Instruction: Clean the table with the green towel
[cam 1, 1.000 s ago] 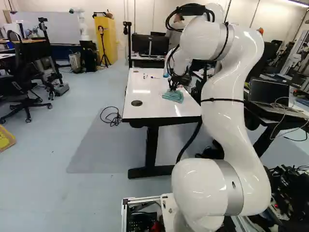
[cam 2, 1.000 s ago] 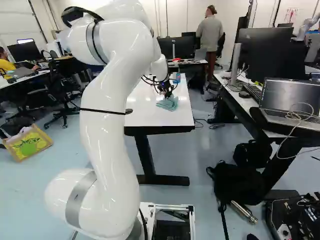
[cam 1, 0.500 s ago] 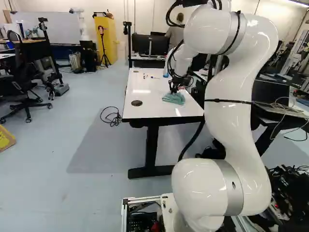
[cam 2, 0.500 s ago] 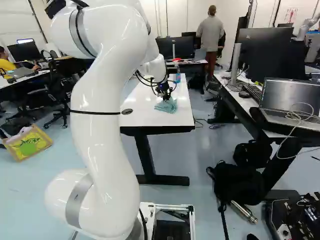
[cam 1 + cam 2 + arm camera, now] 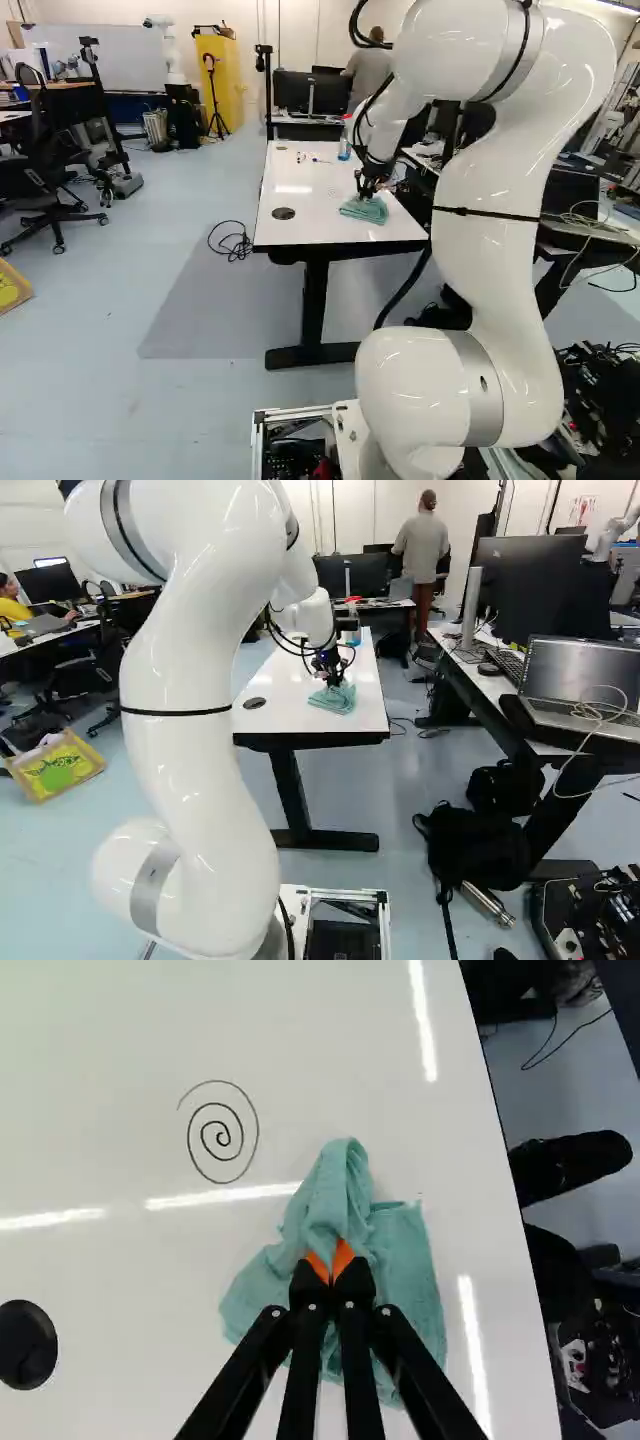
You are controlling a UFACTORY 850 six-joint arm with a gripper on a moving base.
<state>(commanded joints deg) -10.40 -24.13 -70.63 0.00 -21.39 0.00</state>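
gripping green towel (image 5: pixel 405 1270) between pinched fingers (image 5: pixel 356 1282), near right on table (image 5: pixel 320 226) | judged early, ready to wipe | left to erase: black spiral (image 5: pixel 222 1140), far-left of towel

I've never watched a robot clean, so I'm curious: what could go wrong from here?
The gripper pinches just a fold of the towel, so it might slip out. Its loose part could bunch, leaving some of the spiral unwiped. The table ends nearby, so a wide stroke might overrun it.
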